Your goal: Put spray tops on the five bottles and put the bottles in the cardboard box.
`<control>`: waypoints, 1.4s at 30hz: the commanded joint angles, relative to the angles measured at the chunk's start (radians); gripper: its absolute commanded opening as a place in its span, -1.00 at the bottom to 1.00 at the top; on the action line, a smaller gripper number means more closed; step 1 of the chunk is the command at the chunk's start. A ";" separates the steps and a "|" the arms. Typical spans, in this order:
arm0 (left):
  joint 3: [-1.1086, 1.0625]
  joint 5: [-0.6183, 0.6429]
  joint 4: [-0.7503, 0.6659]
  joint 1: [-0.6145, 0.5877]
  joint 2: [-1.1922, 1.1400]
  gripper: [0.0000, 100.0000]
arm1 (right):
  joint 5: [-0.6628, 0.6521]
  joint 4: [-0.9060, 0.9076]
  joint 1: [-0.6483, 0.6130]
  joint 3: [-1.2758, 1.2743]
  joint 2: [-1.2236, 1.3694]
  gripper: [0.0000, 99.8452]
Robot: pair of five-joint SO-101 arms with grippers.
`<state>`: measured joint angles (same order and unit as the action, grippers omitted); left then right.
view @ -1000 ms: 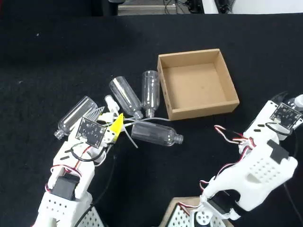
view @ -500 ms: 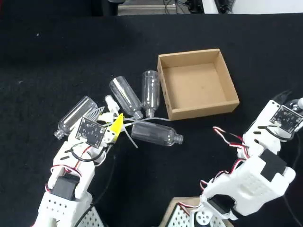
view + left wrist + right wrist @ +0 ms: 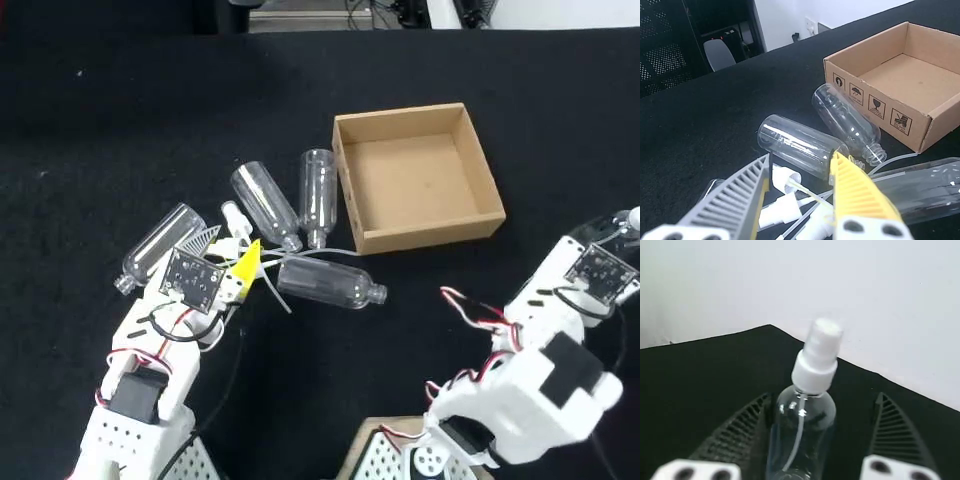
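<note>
Four clear capless bottles lie on the black table: one (image 3: 160, 243) beside my left arm, two (image 3: 265, 205) (image 3: 318, 195) left of the cardboard box (image 3: 490, 165), one (image 3: 330, 283) nearer the front. My left gripper (image 3: 234, 240) (image 3: 800, 165) is open, its grey and yellow fingers on either side of the loose white spray tops (image 3: 785, 200). At the table's right edge my right gripper (image 3: 616, 230) (image 3: 822, 405) is open around a fifth bottle (image 3: 800, 425) with a white spray top (image 3: 817, 357) on it. A gap shows between this bottle and one finger (image 3: 895, 430).
The cardboard box (image 3: 875, 102) has nothing in it. Thin white dip tubes (image 3: 275, 290) trail from the spray tops across the table between the bottles. Bare black table lies between the box and my right arm.
My right arm has drawn back toward the near edge of the table, while the capped bottle stays at the right edge. The left arm and the loose bottles have not moved.
</note>
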<state>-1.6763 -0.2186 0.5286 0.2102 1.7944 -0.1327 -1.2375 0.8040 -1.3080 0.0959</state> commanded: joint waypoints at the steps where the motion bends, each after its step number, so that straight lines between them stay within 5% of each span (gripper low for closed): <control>1: -0.024 0.008 0.003 0.015 0.006 -0.62 | 0.009 0.006 0.048 -0.053 -0.114 -0.46; 9: -0.024 0.008 0.003 0.015 0.006 -0.62 | 0.002 0.170 0.043 -0.151 -0.329 -0.46; 19: -0.024 0.008 0.002 0.015 0.006 -0.62 | 0.009 1.201 0.092 0.081 -0.822 -0.46; 26: -0.024 0.008 0.008 0.015 0.006 -0.62 | -0.055 1.146 0.029 0.038 -0.842 -0.46; 42: -0.024 0.008 0.005 0.015 0.006 -0.62 | -0.084 0.891 0.028 0.239 -0.366 -0.45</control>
<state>-1.6763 -0.2186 0.5286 0.2102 1.7944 -0.2110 -0.2923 0.8439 -1.1469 -0.2954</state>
